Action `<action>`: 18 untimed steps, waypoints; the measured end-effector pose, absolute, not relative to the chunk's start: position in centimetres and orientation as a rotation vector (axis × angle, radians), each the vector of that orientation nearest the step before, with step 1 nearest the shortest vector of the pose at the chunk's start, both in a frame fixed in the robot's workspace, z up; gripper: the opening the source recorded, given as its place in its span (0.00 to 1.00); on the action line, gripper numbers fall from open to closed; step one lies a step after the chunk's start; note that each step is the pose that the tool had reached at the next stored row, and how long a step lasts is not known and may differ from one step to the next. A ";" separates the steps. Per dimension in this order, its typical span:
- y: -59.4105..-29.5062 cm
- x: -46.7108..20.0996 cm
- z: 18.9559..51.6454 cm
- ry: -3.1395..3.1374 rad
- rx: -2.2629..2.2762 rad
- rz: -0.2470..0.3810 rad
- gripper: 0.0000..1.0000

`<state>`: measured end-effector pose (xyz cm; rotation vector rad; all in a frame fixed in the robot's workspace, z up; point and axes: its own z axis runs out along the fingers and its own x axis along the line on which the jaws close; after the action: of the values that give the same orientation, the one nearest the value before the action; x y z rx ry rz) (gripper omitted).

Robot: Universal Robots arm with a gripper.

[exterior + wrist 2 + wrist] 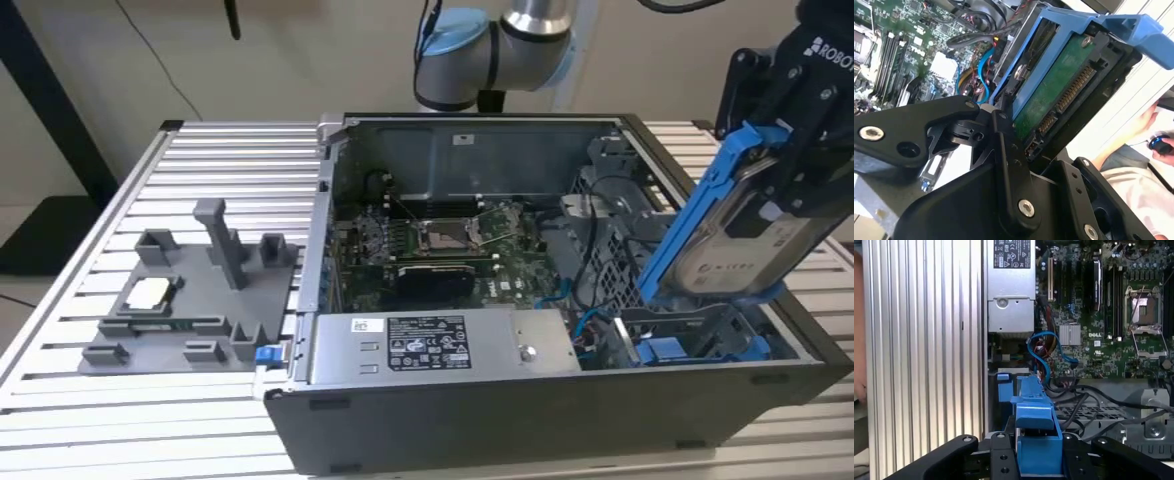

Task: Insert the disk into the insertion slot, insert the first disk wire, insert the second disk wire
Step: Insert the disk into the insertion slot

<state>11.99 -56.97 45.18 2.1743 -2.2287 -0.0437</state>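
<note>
The disk (742,235), silver-grey in a bright blue carrier, hangs tilted over the exterior view's right end of the open computer case. My gripper (798,150) is shut on its upper part. The disk's lower end sits just above the insertion slot (694,335), a dark cage at the case's front corner. The second wrist view shows the disk's green circuit board (1051,92) and connector, with a black finger (1006,150) against the carrier edge. In the first wrist view the carrier (1036,437) stands between the fingers. Blue cables (1046,345) curl beside the cage.
A labelled silver power-supply box (434,345) lies along the case's front, with the motherboard (447,240) behind it. A grey fixture (187,290) rests on the slatted table (200,160) at the exterior view's left. A person's hand (1154,127) is near a mouse.
</note>
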 end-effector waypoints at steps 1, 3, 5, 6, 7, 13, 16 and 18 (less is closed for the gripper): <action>-57.0 12.0 45.1 -2.229 2.174 -0.044 0.33; -57.0 12.0 44.9 -2.229 2.174 -0.044 0.33; -57.0 12.0 44.7 -2.229 2.174 -0.044 0.33; -57.0 12.0 44.6 -2.229 2.174 -0.044 0.33; -57.0 12.0 44.5 -2.229 2.174 -0.044 0.33; -57.0 12.0 44.2 -2.229 2.174 -0.044 0.33; -57.0 12.0 44.2 -2.229 2.174 -0.044 0.33; -57.0 12.0 44.1 -2.229 2.174 -0.044 0.33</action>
<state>11.99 -56.98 44.13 2.1744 -2.2288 -0.0439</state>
